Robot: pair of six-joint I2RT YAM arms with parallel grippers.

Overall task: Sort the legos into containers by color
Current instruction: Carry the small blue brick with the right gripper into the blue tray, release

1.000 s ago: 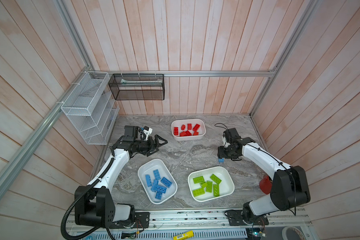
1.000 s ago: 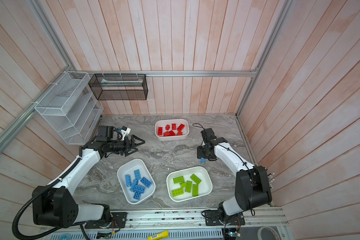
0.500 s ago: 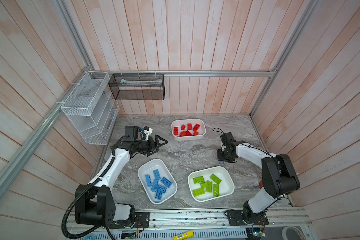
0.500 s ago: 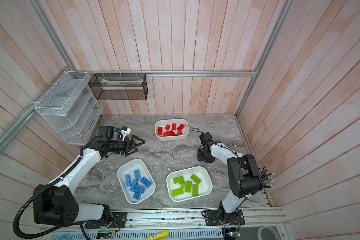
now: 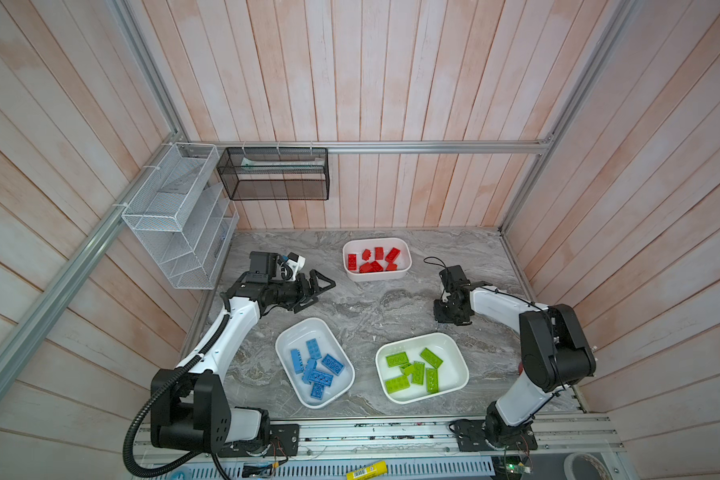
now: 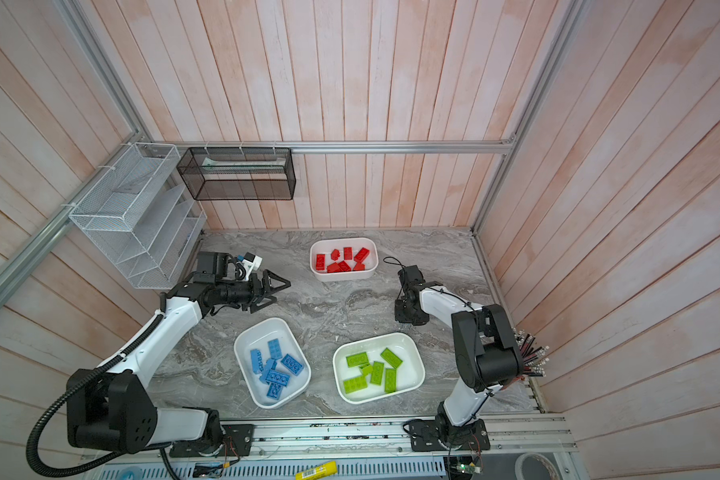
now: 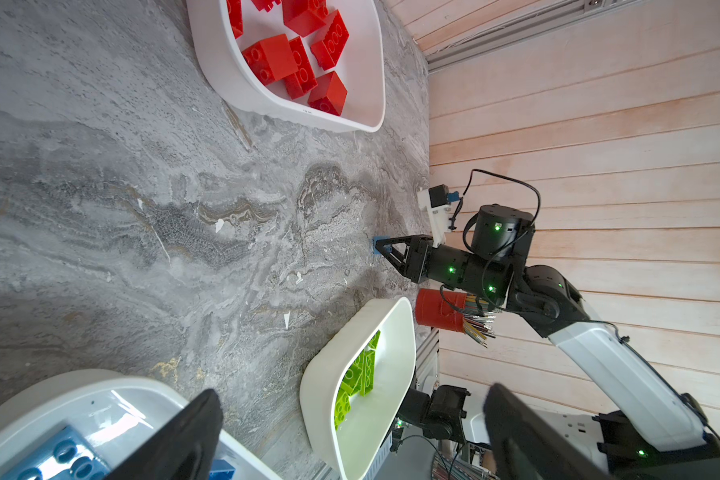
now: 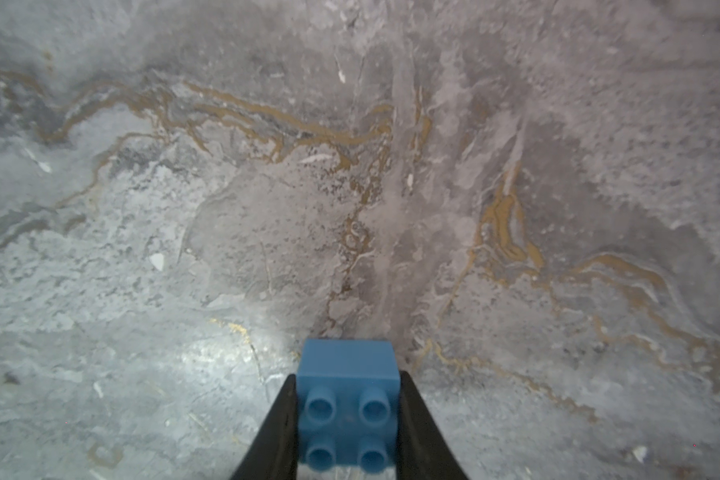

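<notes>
My right gripper (image 8: 348, 415) is shut on a small blue lego (image 8: 348, 399), held low over the marble table; the left wrist view shows the lego (image 7: 381, 245) at its fingertips. In both top views the right gripper (image 5: 444, 326) (image 6: 406, 318) points down between the red and green tubs. My left gripper (image 5: 325, 286) (image 7: 350, 440) hangs open and empty, left of the red tub. Three white containers stand on the table: one with red legos (image 5: 373, 261), one with blue legos (image 5: 316, 370), one with green legos (image 5: 416, 370).
A white wire basket (image 5: 175, 216) and a black mesh basket (image 5: 273, 178) hang on the walls at back left. A red pencil cup (image 7: 437, 309) stands behind the right arm at the table's right edge. The green tub's rim (image 5: 460, 361) lies just in front of the right gripper.
The right jaws have closed on the blue lego that lay on the table, and the right arm's elbow has swung inward. The left arm has not moved.
</notes>
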